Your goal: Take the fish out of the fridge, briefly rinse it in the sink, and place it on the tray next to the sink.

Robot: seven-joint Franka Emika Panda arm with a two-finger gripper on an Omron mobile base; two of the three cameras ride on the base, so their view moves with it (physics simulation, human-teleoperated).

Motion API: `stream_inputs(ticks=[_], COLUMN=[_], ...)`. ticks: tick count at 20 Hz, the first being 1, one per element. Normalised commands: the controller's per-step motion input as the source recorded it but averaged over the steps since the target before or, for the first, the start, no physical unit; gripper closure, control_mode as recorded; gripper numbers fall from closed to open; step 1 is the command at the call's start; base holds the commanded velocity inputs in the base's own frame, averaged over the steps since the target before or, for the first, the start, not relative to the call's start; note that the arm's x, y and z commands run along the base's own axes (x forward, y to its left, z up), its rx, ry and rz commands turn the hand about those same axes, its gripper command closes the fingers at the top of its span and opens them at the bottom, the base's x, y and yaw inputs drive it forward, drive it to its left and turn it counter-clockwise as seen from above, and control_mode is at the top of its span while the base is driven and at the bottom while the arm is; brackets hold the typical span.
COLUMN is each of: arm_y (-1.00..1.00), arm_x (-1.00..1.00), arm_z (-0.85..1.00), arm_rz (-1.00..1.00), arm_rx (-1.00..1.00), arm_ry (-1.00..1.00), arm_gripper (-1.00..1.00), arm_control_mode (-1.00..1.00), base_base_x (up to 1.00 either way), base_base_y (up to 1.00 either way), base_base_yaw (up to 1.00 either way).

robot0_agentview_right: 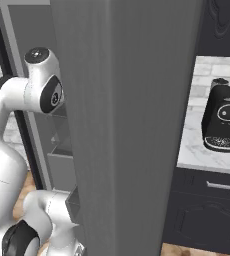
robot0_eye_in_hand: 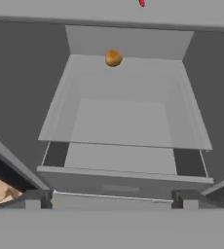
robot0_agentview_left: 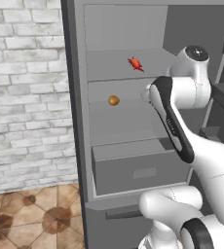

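Observation:
The fridge (robot0_agentview_left: 77,97) stands open in front of me, grey shelves showing. The fish (robot0_agentview_left: 135,63), tiny and bright red, lies on the upper shelf; in the hand view only the fish's tip (robot0_eye_in_hand: 141,3) shows at the top edge. My gripper (robot0_eye_in_hand: 109,199) is open and empty, its dark fingertips (robot0_eye_in_hand: 33,199) wide apart. It looks into the middle shelf (robot0_eye_in_hand: 119,121) from outside the fridge, below and short of the fish. The sink and the tray are out of view.
A round orange-brown ball (robot0_agentview_left: 114,100) sits at the back of the middle shelf. A grey drawer (robot0_agentview_left: 144,172) lies below it. The fridge's door panel (robot0_agentview_right: 127,125) rises on my right, with a black coffee machine (robot0_agentview_right: 221,122) on the marble counter beyond.

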Motion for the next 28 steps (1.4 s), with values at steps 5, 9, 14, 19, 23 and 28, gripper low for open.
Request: stream_inputs(ticks=[5, 9, 14, 19, 23, 28], arm_y=[-0.02, -0.03, -0.17, -0.01, -0.05, 0.0], arm_x=[-0.09, 0.12, 0.24, 0.39, 0.6, 0.53], arm_z=[0.91, 0.71, 0.46, -0.03, -0.25, -0.13], arm_rz=[-0.01, 0.0, 0.0, -0.03, -0.03, -0.02], arm_rx=[0.03, 0.16, 0.16, -0.01, 0.0, 0.0], arm_ry=[-0.49, -0.12, 0.0, 0.01, 0.06, 0.02], arm_gripper=[-1.0, -1.0, -1.0, -1.0, -1.0, -1.0], arm_control_mode=[-1.0, -1.0, -1.0, -1.0, -1.0, -1.0], base_base_x=[0.0, 0.0, 0.0, 0.0, 0.0, 0.0], base_base_y=[0.0, 0.0, 0.0, 0.0, 0.0, 0.0], base_base_yaw=[0.0, 0.0, 0.0, 0.0, 0.0, 0.0])
